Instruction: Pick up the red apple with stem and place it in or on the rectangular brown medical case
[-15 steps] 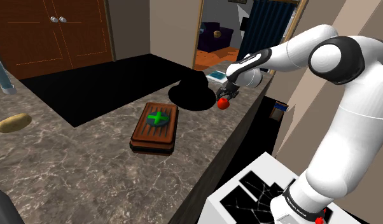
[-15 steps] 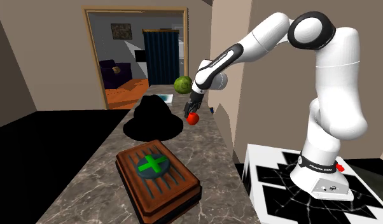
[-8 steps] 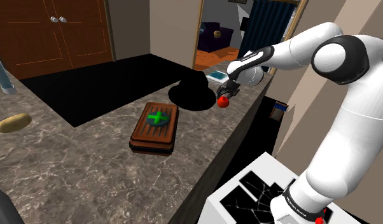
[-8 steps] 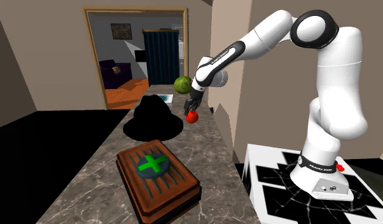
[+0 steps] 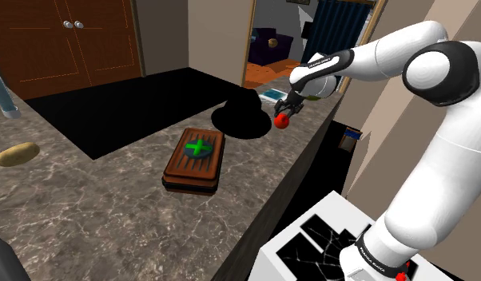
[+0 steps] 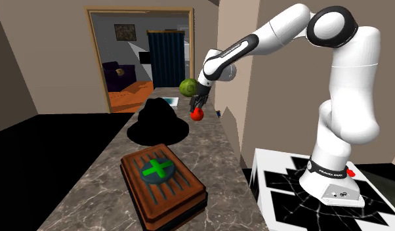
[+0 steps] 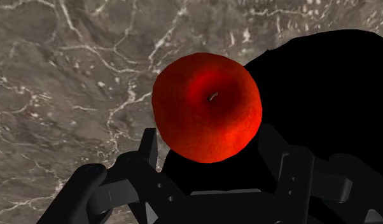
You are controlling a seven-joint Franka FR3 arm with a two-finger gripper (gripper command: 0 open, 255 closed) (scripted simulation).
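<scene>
Both exterior views over counter (image 5: 87,215); wrist close.

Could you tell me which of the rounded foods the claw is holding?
The red apple, clasped in the claw; the green fruit and the tan potato sit untouched.

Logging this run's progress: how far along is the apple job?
Done: the red apple sits clasped between the gripper's fingers, above the marble counter. In hand: it hangs beside the black hat. Left: carrying it over to the brown case with the green cross and releasing it.
</scene>
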